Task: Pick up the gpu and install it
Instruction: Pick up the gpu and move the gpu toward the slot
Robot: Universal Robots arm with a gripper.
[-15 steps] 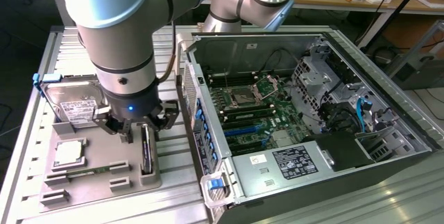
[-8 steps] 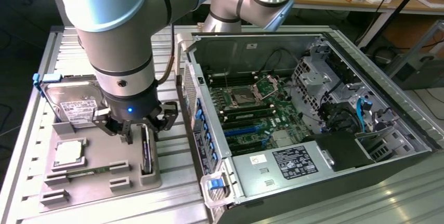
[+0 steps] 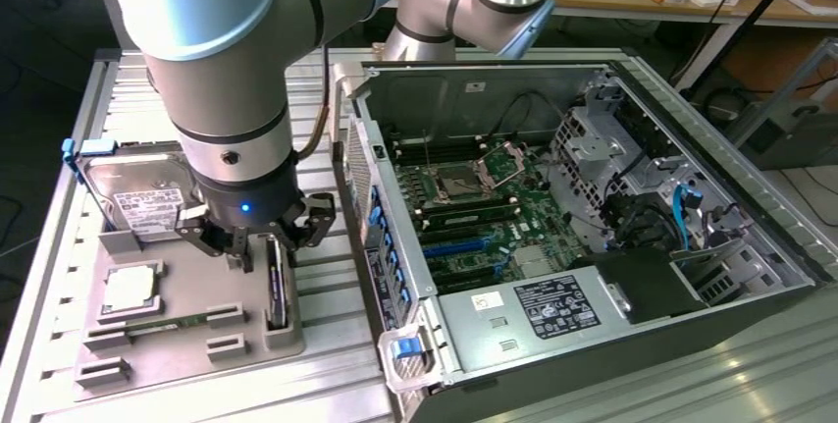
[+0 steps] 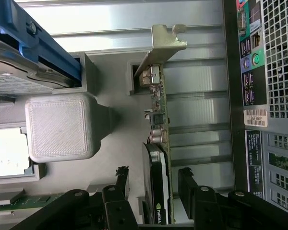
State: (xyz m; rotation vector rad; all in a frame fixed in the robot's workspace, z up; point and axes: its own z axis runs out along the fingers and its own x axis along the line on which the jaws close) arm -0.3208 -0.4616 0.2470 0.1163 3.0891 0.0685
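On the exterior view's left, a hard drive [image 3: 137, 202] is held in a grey tray [image 3: 183, 354] on the tabletop [image 3: 334, 374]. The gpu [image 3: 277, 290] is stood on edge in that tray and is straddled by the open pincer [image 3: 266, 258], with gaps on both sides. The opened computer case [image 3: 563, 246] is set to the right.

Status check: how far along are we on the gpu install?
Done: the pincer straddles the gpu, jaws open, one finger on each side and neither touching it. In hand: nothing; the gpu stands on edge in its slot in the grey tray. Left: the grasp, the lift, and seating the card on the motherboard inside the open computer case.
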